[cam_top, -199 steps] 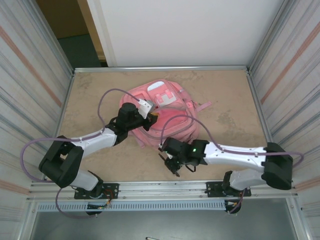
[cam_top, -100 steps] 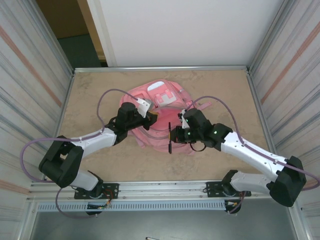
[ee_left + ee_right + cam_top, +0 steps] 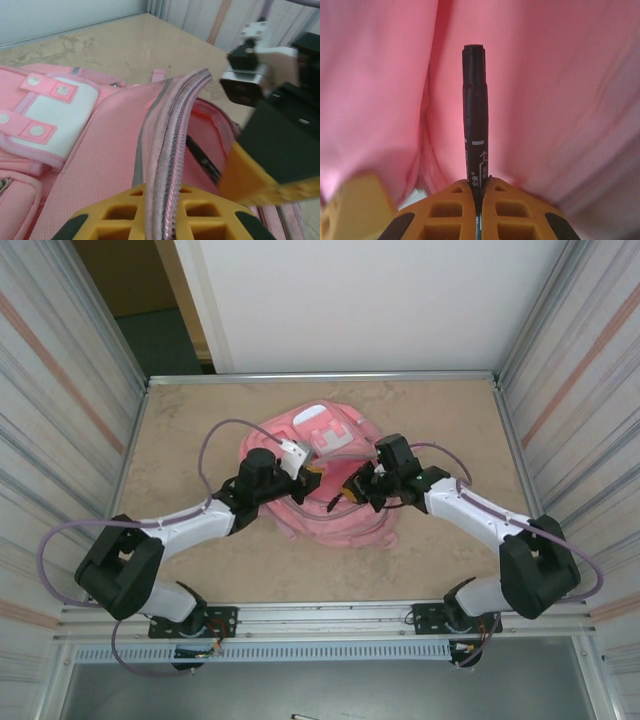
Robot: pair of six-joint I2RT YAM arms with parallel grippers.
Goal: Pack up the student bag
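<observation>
Tan surface (image 3: 200,420) bearing the pink bag (image 3: 350,530), lying flat at its middle. Clamped on the bag's zip edge, left gripper (image 3: 165,210), holding the mouth open. Pinched shut on a black marker (image 3: 474,115), right gripper (image 3: 479,200), aimed into that mouth for dropping in.

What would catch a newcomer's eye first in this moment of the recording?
The pink student bag lies in the middle of the table, and both arms meet over its open mouth. The left gripper pinches the bag's zipper edge and lifts it, while the right gripper clamps a black marker whose far end points into the pink interior.
</observation>
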